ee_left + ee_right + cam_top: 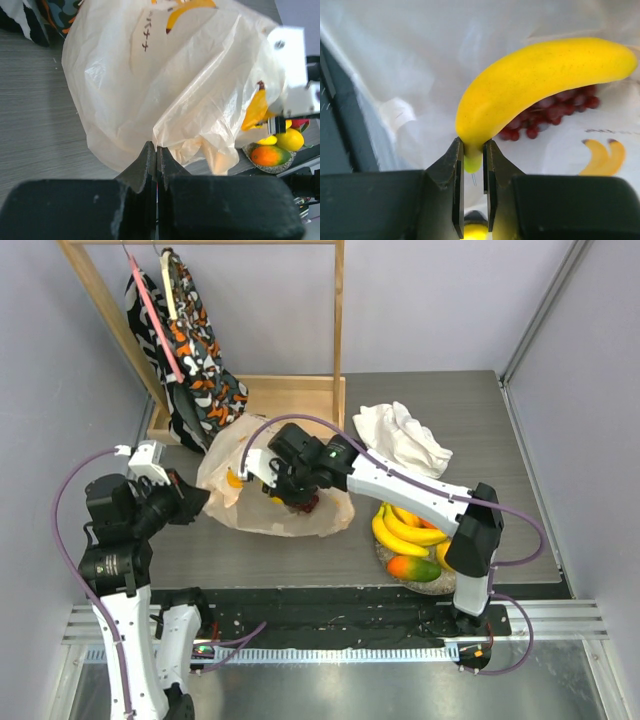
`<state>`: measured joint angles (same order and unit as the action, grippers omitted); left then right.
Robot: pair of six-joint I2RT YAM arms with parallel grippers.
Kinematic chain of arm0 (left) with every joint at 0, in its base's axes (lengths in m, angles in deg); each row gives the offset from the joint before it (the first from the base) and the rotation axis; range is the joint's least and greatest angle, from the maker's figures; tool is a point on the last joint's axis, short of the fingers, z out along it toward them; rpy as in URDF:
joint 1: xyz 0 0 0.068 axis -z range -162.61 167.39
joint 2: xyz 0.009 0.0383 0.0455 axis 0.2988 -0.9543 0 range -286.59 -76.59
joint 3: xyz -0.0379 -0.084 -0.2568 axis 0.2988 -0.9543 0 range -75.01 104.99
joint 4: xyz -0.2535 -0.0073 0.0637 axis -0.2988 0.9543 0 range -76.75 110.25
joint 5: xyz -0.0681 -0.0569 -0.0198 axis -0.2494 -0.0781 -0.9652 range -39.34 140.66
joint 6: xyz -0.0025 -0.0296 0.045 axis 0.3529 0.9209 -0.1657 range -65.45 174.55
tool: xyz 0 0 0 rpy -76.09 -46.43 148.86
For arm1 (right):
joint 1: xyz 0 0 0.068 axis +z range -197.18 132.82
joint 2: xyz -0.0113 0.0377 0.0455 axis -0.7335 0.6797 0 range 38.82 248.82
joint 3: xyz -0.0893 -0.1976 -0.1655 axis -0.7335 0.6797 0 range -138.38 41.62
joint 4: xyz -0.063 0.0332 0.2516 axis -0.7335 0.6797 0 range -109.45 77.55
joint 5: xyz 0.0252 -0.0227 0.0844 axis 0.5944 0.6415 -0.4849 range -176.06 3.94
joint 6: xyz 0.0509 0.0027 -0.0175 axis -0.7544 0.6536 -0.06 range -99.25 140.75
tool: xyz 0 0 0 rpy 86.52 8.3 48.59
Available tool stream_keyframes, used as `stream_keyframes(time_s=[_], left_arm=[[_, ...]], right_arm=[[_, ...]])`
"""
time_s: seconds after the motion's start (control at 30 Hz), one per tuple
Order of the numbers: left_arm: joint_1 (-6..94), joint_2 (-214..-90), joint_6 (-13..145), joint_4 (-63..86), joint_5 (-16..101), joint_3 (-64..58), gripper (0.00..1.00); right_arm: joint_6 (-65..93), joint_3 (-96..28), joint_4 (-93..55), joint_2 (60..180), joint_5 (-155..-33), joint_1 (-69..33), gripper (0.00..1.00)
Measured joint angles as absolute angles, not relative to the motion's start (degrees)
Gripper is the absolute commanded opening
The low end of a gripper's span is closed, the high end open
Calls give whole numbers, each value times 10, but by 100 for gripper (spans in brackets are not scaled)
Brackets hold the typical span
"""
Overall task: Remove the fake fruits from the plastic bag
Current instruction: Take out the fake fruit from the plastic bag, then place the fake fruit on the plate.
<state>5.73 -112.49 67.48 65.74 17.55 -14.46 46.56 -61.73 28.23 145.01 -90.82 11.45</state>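
Right hand [472, 150] clamps banana [540, 85] stem inside bag [395, 50]; grapes [560, 102] behind | left hand [156, 150] pinches bag edge

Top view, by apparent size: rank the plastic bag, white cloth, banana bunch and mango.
1. plastic bag, even partly covered
2. white cloth
3. banana bunch
4. mango

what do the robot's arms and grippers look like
Both the left arm and right arm have white links and chunky black joints, each trailed by a lilac cable. A small green light glows on the right arm. The left gripper and right gripper have matte black, wedge-shaped fingers.
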Motion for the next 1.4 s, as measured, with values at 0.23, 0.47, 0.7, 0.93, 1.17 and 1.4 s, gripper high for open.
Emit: stream_keyframes(time_s=[0.23,0.47,0.7,0.93,1.17,1.4], left_arm=[[57,-1133,692,616,176,-152,0],[57,-1167,696,582,176,-156,0],[57,-1201,696,555,176,-155,0],[57,-1209,706,534,179,-154,0],[57,-1207,713,524,181,-154,0],[57,-1207,724,524,183,-154,0]], right_arm=[[573,-606,398,1447,-1023,97,1],[710,-574,468,1363,-1111,82,1],[843,-496,507,1173,-1107,81,1],[995,-268,565,989,-1009,15,1],[1118,-152,586,895,-923,-56,1],[1193,-131,584,875,-911,-94,1]])
